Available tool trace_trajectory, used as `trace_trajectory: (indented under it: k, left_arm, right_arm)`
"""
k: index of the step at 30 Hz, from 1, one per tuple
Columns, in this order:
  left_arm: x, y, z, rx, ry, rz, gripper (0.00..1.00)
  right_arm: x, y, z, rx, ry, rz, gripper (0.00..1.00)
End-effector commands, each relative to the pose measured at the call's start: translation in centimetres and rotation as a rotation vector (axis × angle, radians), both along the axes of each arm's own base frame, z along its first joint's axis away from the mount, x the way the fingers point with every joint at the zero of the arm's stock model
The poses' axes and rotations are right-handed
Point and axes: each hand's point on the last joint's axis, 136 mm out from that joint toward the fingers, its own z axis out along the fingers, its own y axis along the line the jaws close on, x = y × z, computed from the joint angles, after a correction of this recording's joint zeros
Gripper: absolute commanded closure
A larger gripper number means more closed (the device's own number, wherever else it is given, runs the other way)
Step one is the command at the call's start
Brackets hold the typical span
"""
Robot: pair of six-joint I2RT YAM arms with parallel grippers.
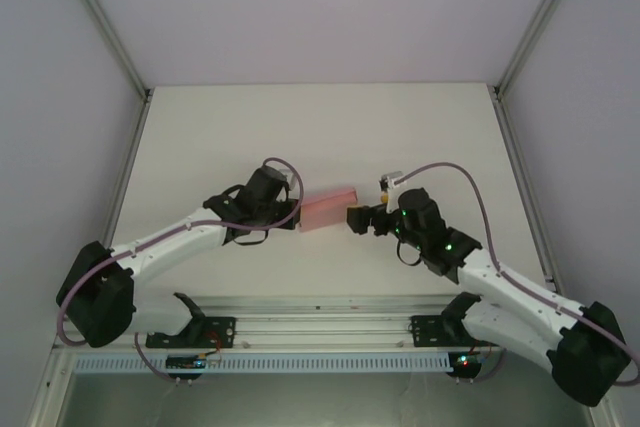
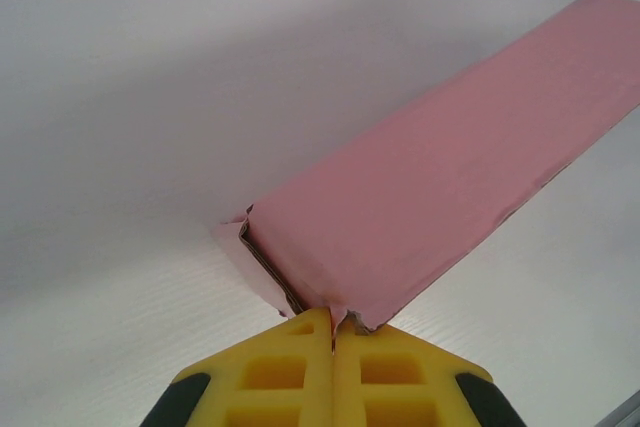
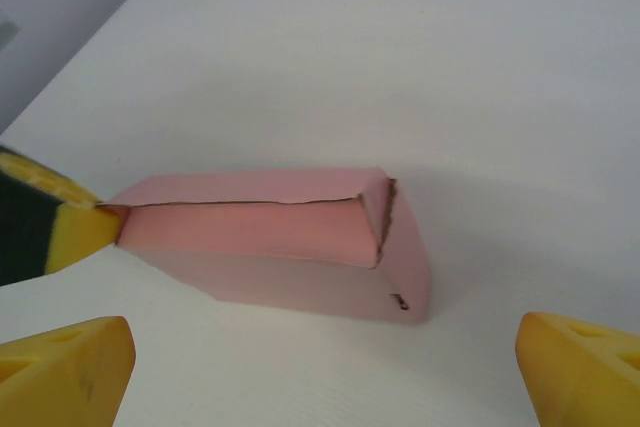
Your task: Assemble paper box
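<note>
Above mid-tabletop [image 1: 300, 127], between the two arms: the paper box [image 1: 328, 210] is held with its long side running left to right, the right end angled slightly toward the far side in the top view. Left fingers [image 1: 297, 213] are at its left end, right fingers [image 1: 356, 218] just beside its right end.

Left wrist view: left fingers [image 2: 333, 337] are fully closed, pinching the near edge of the paper box [image 2: 440, 177] at a corner. The pink panel runs away from them, up and to the right. A creased flap sticks out left of that corner, with the brown card edge visible.

Right wrist view: right fingers [image 3: 65, 367] are spread wide and holding nothing. Both tips sit low in the frame, with the box ahead of them and apart. The paper box [image 3: 270, 257] reads as a low rectangular shape held above the tabletop. The top seam is not flush; a thin dark gap runs along it. The flap at the right end is folded in but sits a bit crooked. Left fingers [image 3: 70, 227] grip the box's far-left end.

Tabletop is plain white. Can't tell how the underside flaps sit.
</note>
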Motion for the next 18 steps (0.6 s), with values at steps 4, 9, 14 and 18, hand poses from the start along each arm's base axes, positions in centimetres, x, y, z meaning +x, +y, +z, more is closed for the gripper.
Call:
trace_trajectory:
  k: [4, 9, 14, 18]
  left_arm:
    - [-2.9, 1.8, -3.6, 0.139, 0.146, -0.051, 1.00]
    - [-2.8, 1.7, -3.6, 0.147, 0.148, -0.061, 1.00]
    - [-2.7, 1.5, -3.4, 0.136, 0.143, -0.068, 1.00]
    - [-2.8, 1.3, -2.8, 0.137, 0.133, -0.095, 0.96]
  right_arm:
    - [4.3, 0.3, 0.1, 0.036, 0.129, -0.074, 0.01]
    - [6.6, 0.6, -2.2, 0.061, 0.260, -0.104, 0.07]
    - [5.8, -0.3, -7.3, 0.044, 0.373, -0.140, 0.14]
    - [4.2, -1.2, -11.7, 0.064, 0.485, -0.180, 0.21]
